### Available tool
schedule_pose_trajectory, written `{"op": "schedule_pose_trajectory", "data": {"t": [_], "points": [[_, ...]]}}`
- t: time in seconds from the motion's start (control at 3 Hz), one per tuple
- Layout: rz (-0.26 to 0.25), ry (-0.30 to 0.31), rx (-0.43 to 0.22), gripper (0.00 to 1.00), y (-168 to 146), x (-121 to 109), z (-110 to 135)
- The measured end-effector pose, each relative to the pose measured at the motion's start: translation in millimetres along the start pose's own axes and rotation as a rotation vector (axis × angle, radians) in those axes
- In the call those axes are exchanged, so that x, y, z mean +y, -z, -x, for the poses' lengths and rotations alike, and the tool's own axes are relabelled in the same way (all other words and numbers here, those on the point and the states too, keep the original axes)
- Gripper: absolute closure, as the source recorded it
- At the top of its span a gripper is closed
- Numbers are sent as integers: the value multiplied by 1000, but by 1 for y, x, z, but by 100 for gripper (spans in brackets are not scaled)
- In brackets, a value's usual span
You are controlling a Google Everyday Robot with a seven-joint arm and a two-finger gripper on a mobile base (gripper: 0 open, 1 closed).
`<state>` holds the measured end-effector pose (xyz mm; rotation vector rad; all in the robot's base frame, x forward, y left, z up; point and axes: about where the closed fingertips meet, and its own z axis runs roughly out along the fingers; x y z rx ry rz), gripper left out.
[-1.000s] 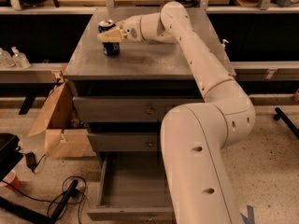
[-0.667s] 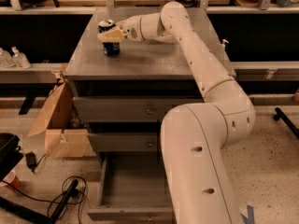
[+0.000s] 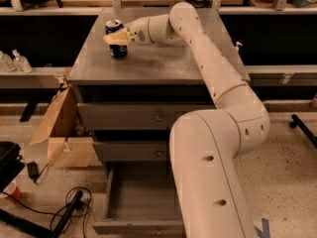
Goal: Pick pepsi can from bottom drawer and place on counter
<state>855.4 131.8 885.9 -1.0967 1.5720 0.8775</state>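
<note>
Standing upright on counter: blue, silver-topped pepsi can, gripper releasing it.

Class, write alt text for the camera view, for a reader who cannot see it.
The robot's hand is releasing a pepsi can standing upright on the grey counter, toward its far edge. Below, the bottom drawer stands pulled open.

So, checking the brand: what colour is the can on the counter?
Dark blue, silver top, with the gripper at the can; camera view.
</note>
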Motion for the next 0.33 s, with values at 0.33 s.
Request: {"op": "schedule_pose_trajectory", "data": {"t": [0.33], "points": [[4,-1,1,0,-3,1,-1]]}}
